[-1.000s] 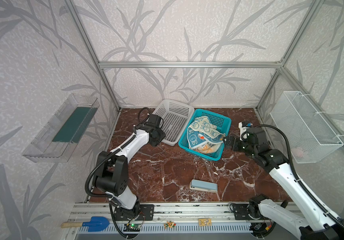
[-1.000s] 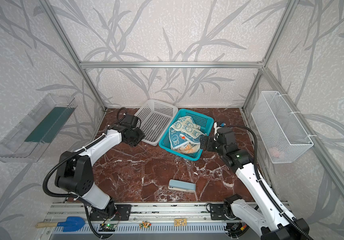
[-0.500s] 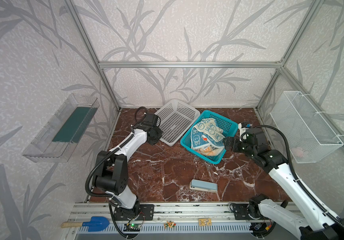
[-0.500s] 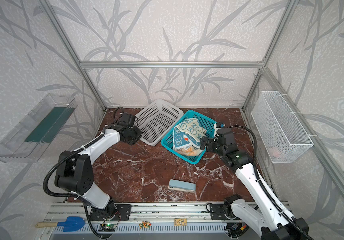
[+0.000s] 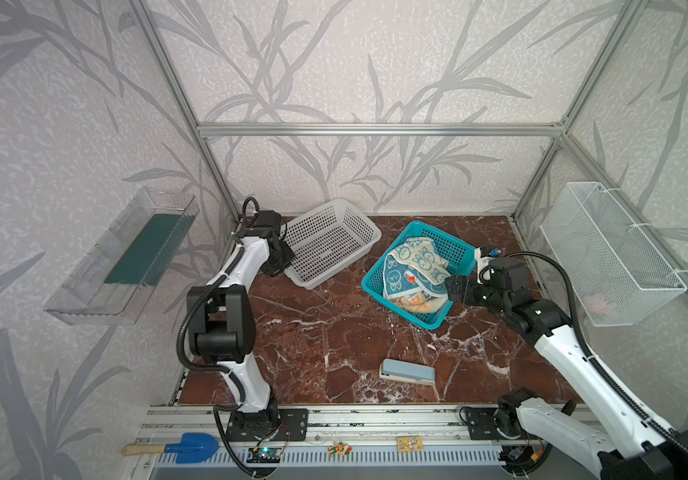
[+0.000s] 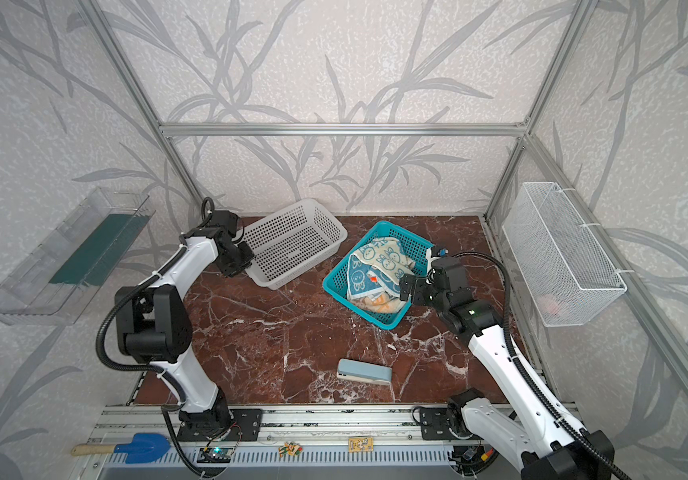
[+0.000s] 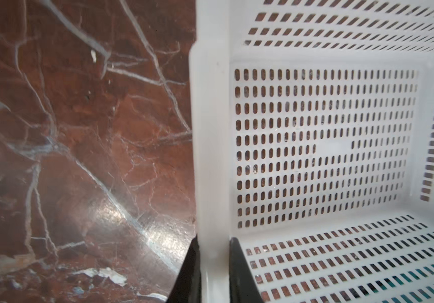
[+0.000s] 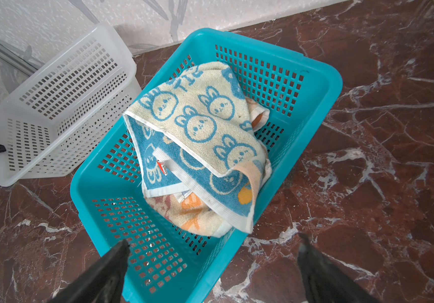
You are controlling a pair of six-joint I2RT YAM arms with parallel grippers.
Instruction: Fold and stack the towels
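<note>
**End effectors: 2**
- Left end effector (image 7: 212,251): nearly shut, its two black fingers (image 7: 239,272) pinching the rim of the white basket (image 7: 210,157), one inside the wall and one outside. In both top views it sits at that basket's corner (image 5: 279,261).
- Right end effector (image 8: 210,246): spread wide, holding nothing. It hovers at the low edge of the teal basket (image 8: 145,236), whose near corner lies between the fingers (image 8: 105,270) in the wrist view (contact with the rim cannot be told).

**Baskets on the tabletop (image 5: 313,332): 2**
- White: in the left end effector's grip, no contents seen.
- Teal: directly ahead of the right end effector, well apart from the left one.

**Towels: 2 prints told apart**
- Bunny towel (image 8: 202,123): cream and blue, crumpled, on top of the heap in the teal basket, just ahead of the right end effector's open fingers.
- Orange towel (image 8: 197,217): orange and cream, under the bunny towel, same basket (whether more cloths lie beneath cannot be told).

**Block (image 5: 408,371): 1**
- Pale blue, flat on the tabletop, much nearer the near edge than both end effectors.

**Wall fittings: 2**
- Wire basket (image 5: 608,253), beyond the right end effector.
- Clear tray (image 5: 126,257), beyond the left one.
</note>
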